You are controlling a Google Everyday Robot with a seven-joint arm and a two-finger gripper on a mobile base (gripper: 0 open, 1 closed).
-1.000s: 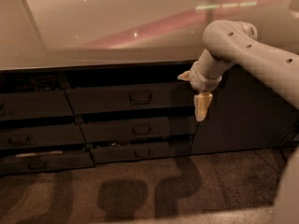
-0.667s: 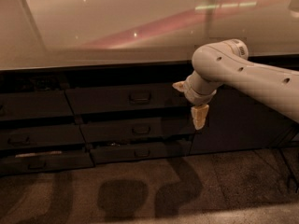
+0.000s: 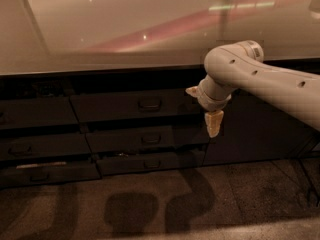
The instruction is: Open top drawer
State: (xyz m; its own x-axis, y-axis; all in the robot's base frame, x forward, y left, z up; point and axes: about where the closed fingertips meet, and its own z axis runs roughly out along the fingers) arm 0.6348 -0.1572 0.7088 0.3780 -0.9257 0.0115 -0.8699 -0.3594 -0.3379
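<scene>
- Floor (image 3: 150,209) nearest me, arm shadow across it.
- Gripper (image 3: 214,124) hangs tip-down off the white arm (image 3: 270,84), just right of the drawer stack; open or closed, I can't tell.
- Top drawer (image 3: 115,108): middle col, top row, under the counter (image 3: 125,34) lip, looks shut.
- Front faces me, long axis left-right.
- Prob stiff, slides w/ some drag. Take hold at the centre pull handle (image 3: 149,104): small, maybe slick.
</scene>
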